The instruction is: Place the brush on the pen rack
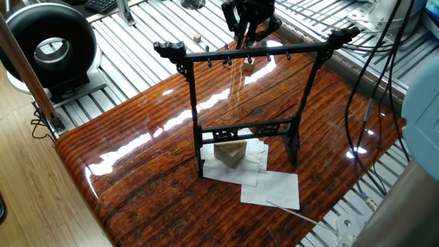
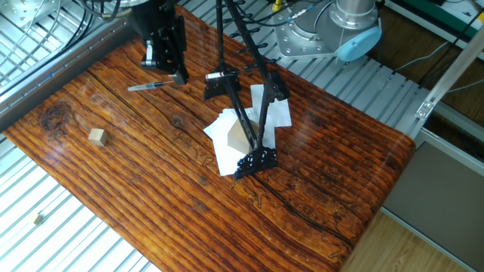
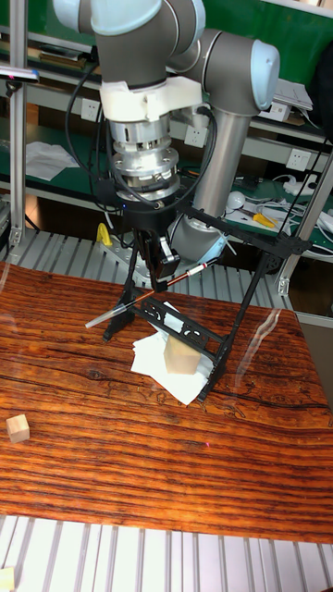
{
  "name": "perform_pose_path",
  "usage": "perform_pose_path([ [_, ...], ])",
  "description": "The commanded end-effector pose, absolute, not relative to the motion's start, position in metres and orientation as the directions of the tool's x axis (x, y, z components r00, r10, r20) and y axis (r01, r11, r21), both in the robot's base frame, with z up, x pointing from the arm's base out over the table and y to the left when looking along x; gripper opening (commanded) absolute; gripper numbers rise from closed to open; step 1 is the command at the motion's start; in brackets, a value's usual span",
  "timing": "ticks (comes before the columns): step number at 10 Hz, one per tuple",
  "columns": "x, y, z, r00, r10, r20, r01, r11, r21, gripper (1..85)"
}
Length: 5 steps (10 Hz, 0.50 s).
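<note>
While the gripper (image 3: 157, 262) holds the brush (image 3: 153, 294) crosswise in closed jaws, I see its shaft nearly level. The pen rack (image 3: 242, 298) crossbar stands just beside it.

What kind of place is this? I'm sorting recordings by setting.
Probably a robotics lab or workshop: a grey industrial robot arm stands over a glossy striped wooden tabletop on a slatted aluminium bench, with loose black cables and wall sockets behind.
</note>
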<state>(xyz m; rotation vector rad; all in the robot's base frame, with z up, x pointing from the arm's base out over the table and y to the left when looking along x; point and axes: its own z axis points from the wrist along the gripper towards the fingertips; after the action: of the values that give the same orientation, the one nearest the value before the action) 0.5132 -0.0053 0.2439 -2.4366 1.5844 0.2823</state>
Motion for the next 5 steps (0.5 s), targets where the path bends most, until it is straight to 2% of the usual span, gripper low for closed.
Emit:
perform_pose_path([
  [1, 0.5135, -0.0048, 0.2496, 0.393, -0.872, -0.291, -0.919, -0.385, -0.086, 1.0],
  [5, 0.5158, -0.0084, 0.2506, 0.388, -0.879, -0.276, -0.922, -0.377, -0.094, 1.0],
])
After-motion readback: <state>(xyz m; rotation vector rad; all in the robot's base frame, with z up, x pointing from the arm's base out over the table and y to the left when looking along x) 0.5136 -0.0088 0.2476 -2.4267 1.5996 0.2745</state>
